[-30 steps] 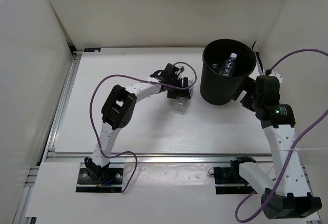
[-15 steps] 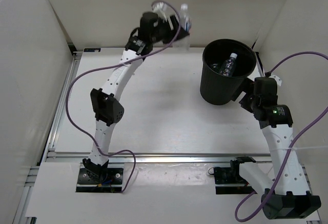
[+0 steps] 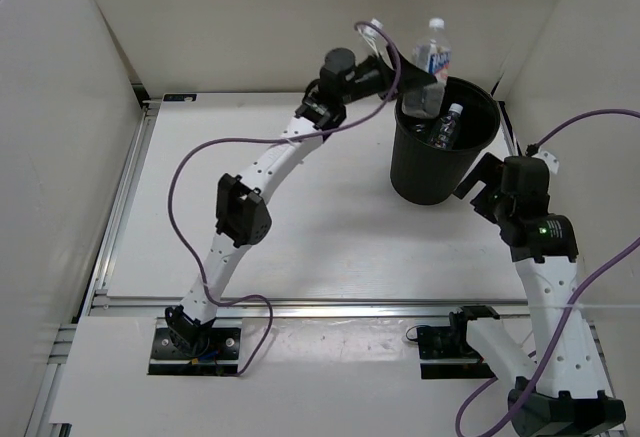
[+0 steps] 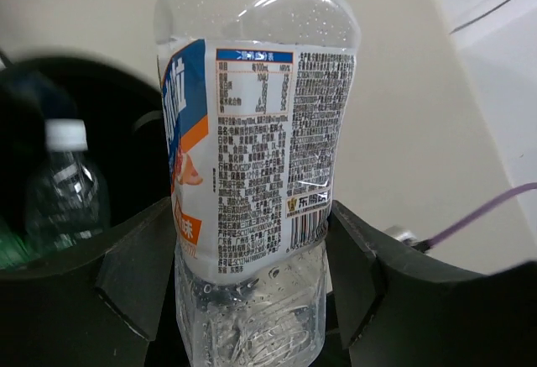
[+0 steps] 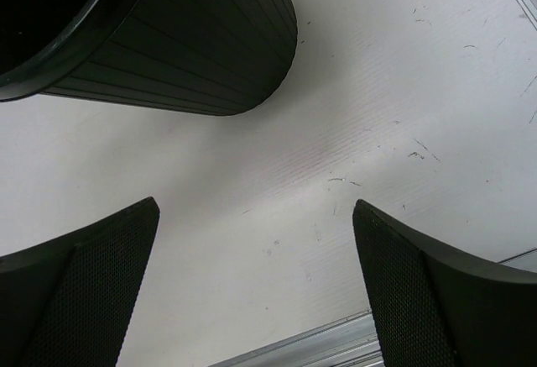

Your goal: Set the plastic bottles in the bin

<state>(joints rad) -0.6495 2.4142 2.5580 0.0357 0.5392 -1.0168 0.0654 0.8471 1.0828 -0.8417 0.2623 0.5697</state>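
Bottle point(image 4: 260, 149), upright, is clamped in my left pincer point(image 4: 252, 300) at the frame's upper right, over the mouth of the bin point(image 3: 432, 172); my right pincer point(image 5: 256, 207) stands apart.

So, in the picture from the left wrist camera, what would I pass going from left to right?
Small capped bottle → big labelled bottle → purple cable.

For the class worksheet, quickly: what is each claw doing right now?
Left claw: shut on the bottle.
Right claw: open, holding nothing.
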